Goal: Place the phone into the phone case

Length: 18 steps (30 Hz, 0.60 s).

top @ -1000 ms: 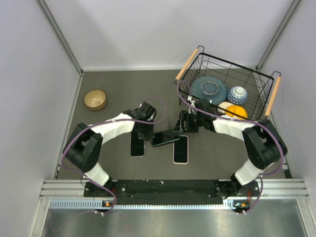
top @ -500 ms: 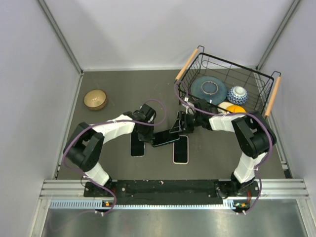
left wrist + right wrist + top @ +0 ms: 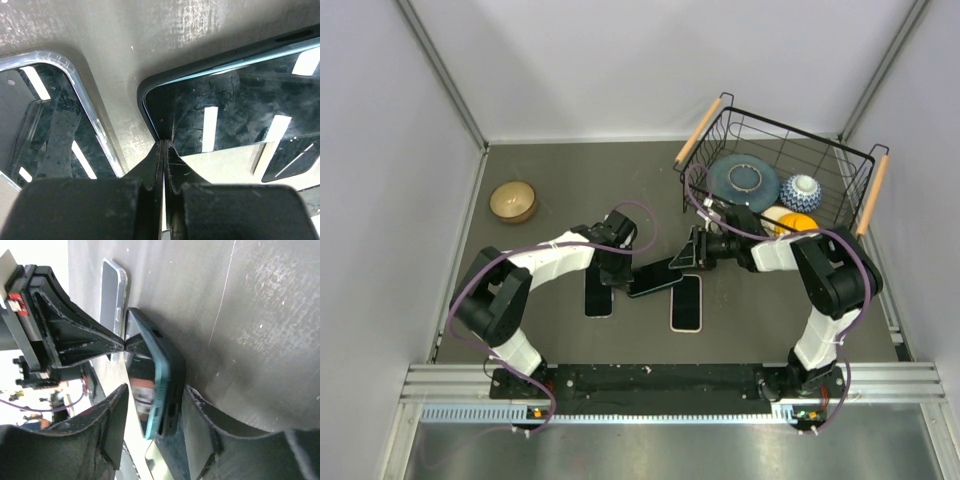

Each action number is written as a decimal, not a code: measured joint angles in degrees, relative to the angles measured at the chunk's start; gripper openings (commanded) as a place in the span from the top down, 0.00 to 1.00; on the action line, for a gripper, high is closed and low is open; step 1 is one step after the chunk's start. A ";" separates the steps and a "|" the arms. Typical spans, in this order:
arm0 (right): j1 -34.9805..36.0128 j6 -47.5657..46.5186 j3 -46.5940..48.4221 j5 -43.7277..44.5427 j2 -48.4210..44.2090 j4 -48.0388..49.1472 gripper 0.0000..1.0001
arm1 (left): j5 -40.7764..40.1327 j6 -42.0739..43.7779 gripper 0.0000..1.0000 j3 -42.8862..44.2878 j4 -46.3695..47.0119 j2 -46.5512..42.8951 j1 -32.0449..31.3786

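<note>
partly the phone [image 3: 655, 278] sits hidden under the left claw [image 3: 624, 274] and right claw [image 3: 689, 262].

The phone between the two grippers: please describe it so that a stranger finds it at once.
On the dark table, near the wire basket, three phone-shaped things lie in a row. The phone is the middle one, slanted, with a dark rim; the left neighbour and the right neighbour lie straight with pale rims.
</note>
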 measured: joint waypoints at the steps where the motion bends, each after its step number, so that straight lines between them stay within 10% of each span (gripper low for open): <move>1: -0.17 0.48 -0.44 -0.31 0.00 1.22 0.68 | -0.02 0.04 1.00 0.00 -0.02 0.00 0.00; 7: -0.81 4.52 -1.99 -2.36 0.00 6.64 0.95 | -0.37 0.46 1.00 0.00 -0.31 0.00 0.00; 18: -0.87 8.70 -3.72 -5.29 -0.42 12.85 0.71 | -0.68 1.31 1.00 -0.02 -0.42 -0.02 0.02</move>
